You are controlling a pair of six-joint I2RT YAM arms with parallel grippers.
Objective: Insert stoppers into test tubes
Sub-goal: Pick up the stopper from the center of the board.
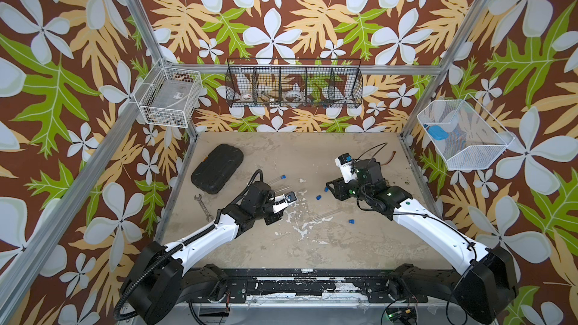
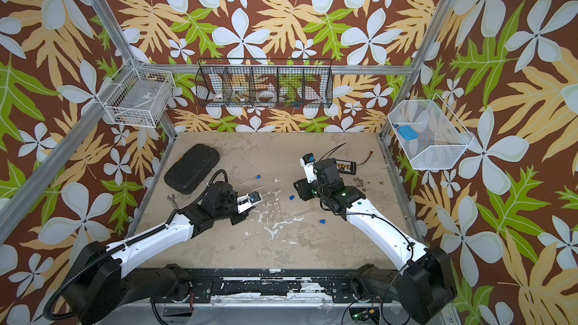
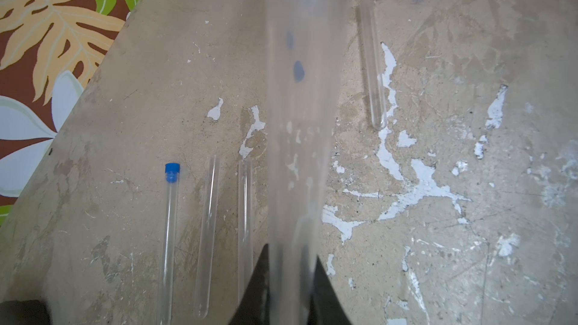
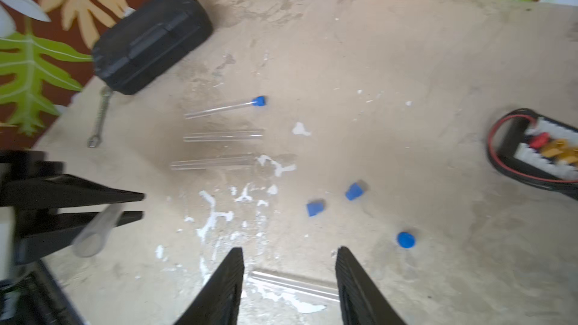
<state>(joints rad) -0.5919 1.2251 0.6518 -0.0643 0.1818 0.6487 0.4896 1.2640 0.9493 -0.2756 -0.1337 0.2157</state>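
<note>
My left gripper (image 3: 291, 251) is shut on a clear test tube (image 3: 300, 151), which runs forward from the jaws as a blur. From the right wrist, the left gripper (image 4: 142, 204) shows that tube (image 4: 93, 235) slanting out, its open mouth bare. My right gripper (image 4: 289, 250) is open and empty above a bare tube (image 4: 294, 286) lying on the table. One tube (image 4: 225, 107) carries a blue stopper (image 4: 259, 101); two bare tubes (image 4: 223, 135) (image 4: 212, 162) lie beside it. Loose stoppers (image 4: 316, 207) (image 4: 355, 191) (image 4: 406, 240) lie ahead of the right gripper. Another stopper (image 1: 351, 221) lies near the table's front.
A black case (image 1: 217, 168) and a grey wrench (image 1: 202, 205) lie at the left of the table. A charger board with wires (image 4: 544, 151) lies at the far right. Wire baskets (image 1: 294, 84) (image 1: 169, 96) (image 1: 463, 134) hang on the walls above.
</note>
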